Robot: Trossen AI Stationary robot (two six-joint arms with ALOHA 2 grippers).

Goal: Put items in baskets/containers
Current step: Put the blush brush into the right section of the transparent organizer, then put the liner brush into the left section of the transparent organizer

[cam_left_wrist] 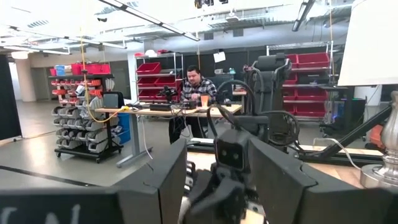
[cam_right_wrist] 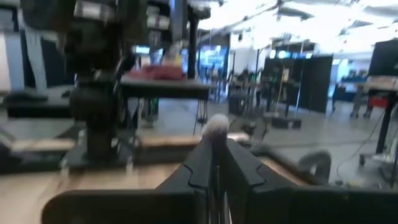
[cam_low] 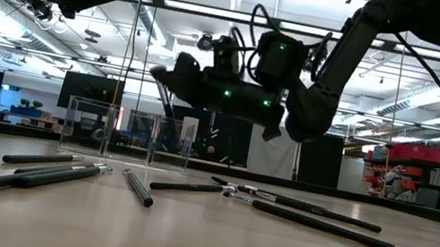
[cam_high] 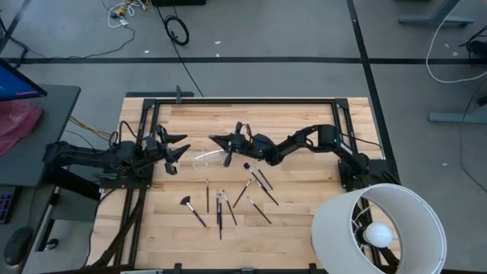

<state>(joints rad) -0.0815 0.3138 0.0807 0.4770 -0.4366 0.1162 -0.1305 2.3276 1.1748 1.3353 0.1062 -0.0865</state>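
Brush (cam_right_wrist: 217,127) clamped in right tool (cam_high: 221,141), above container (cam_high: 205,159).

A wooden table (cam_high: 304,205) carries a clear container (cam_high: 205,159) between the two grippers, scattered brushes (cam_high: 221,207) nearer the front edge than either gripper, and a white lamp (cam_high: 378,230) beyond the right arm's base.

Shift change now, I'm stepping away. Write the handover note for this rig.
Right gripper: shut on a brush, raised above the table by the clear container, bristle end poking out past the fingers.
Left gripper: open, empty, waiting at the table's left side, just left of the container.
Brushes: about nine lie loose on the table in front of the container.
Done: no brush visible in the container.
Left: drop the held brush in, then collect the rest.
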